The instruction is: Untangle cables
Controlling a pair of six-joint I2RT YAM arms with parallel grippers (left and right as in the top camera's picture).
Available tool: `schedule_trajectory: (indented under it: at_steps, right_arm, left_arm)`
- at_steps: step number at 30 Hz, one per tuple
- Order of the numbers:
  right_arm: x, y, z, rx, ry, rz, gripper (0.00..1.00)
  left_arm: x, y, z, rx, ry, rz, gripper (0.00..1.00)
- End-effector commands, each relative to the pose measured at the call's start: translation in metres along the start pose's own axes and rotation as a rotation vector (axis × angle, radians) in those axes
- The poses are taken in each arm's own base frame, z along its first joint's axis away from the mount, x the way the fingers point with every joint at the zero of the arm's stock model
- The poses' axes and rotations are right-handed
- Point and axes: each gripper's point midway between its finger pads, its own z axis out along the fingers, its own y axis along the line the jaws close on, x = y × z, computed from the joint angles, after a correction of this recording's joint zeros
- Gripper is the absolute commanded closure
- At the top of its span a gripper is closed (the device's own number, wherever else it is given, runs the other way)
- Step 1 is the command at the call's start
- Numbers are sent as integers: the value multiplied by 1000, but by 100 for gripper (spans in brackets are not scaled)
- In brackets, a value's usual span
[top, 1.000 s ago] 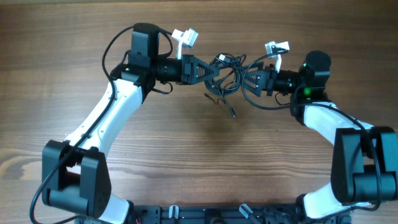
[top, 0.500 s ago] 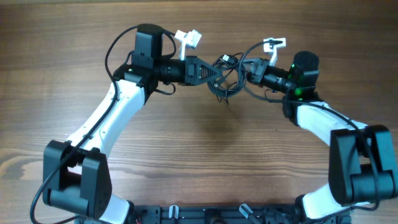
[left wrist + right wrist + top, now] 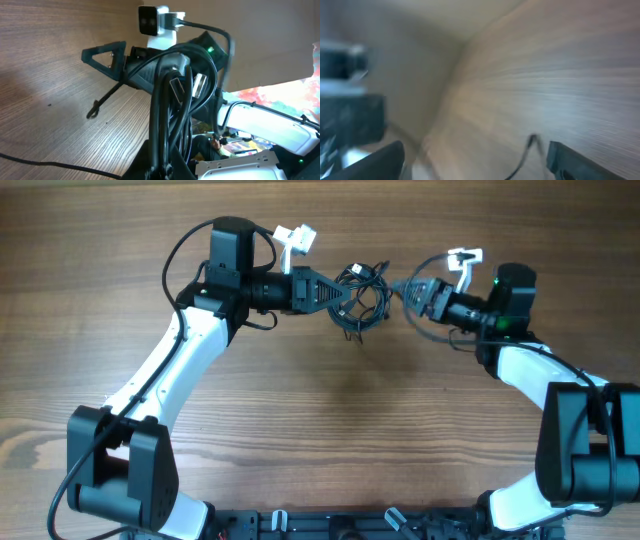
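The cables (image 3: 362, 298) form a small black tangle of thin loops at the middle of the far half of the table. My left gripper (image 3: 338, 293) is shut on the tangle's left side. In the left wrist view the cables (image 3: 172, 100) rise as a bundle out of my left gripper (image 3: 167, 169), two connector tips showing. My right gripper (image 3: 408, 288) stands open just right of the tangle, apart from it. The blurred right wrist view shows the right gripper (image 3: 470, 165) with jaws wide apart and one thin cable end (image 3: 524, 156) loose near the right finger.
The wooden table (image 3: 320, 440) stretches bare toward me. Both arm bases (image 3: 330, 525) sit at the near edge. A thicker black arm cable (image 3: 185, 250) loops beside the left wrist. One of the right gripper's fingers (image 3: 106, 54) shows in the left wrist view, past the bundle.
My right gripper has pulled back to the right, off the tangle, and now stands open. The strand that trailed toward me has drawn up into the tangle. The left gripper keeps its hold.
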Motion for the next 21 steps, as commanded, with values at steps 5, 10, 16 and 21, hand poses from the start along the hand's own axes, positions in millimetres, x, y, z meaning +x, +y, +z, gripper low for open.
schedule_trajectory:
  at_steps: [5,10,16,21]
  right_arm:
    - [22,63,4,-296,147,-170,10]
    - [6,89,-4,-361,102,-271,10]
    - [-7,87,-18,-353,64,-302,10]
    - [-16,85,-15,-325,15,-302,9]
  left_arm:
    - [7,-36,-9,147,57,69,96]
    - [6,-35,-10,146,54,68,96]
    - [0,-29,-21,137,29,53,96]
    - [4,-33,-15,144,45,56,96]
